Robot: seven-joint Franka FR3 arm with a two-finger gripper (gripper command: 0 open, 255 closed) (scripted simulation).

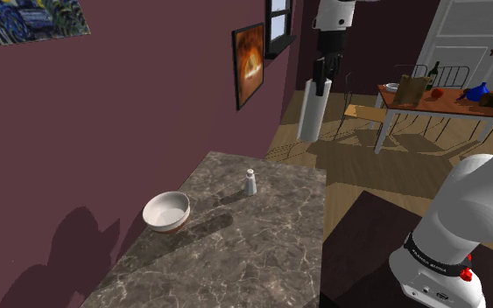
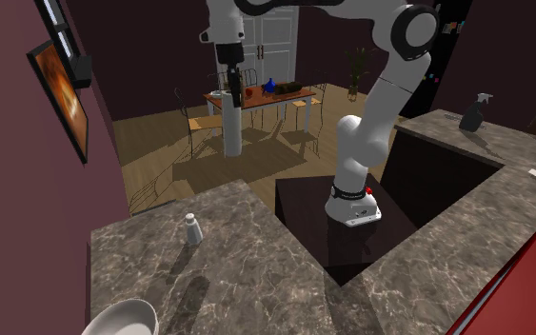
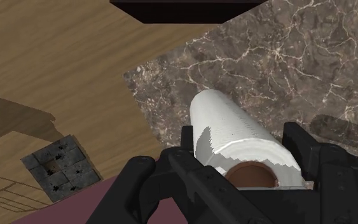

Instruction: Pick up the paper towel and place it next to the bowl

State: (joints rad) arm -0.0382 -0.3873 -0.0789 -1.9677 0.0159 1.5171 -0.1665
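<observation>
Shoulder view: the tool [image 1: 321, 83] grips the white paper towel [image 1: 312, 114] by its upper end, aloft, at two o'clock from the bowl [image 1: 166, 211] on the counter [image 1: 262, 254]. Second exterior view: the roll hangs upright. Wrist view: the tool clamps its sides

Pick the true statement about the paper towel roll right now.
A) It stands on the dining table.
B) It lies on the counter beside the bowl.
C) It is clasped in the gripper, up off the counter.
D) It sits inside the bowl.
C: the gripper clasps the white paper towel roll between its fingers, and it hangs upright well above the marbled counter, far from the bowl.
</observation>
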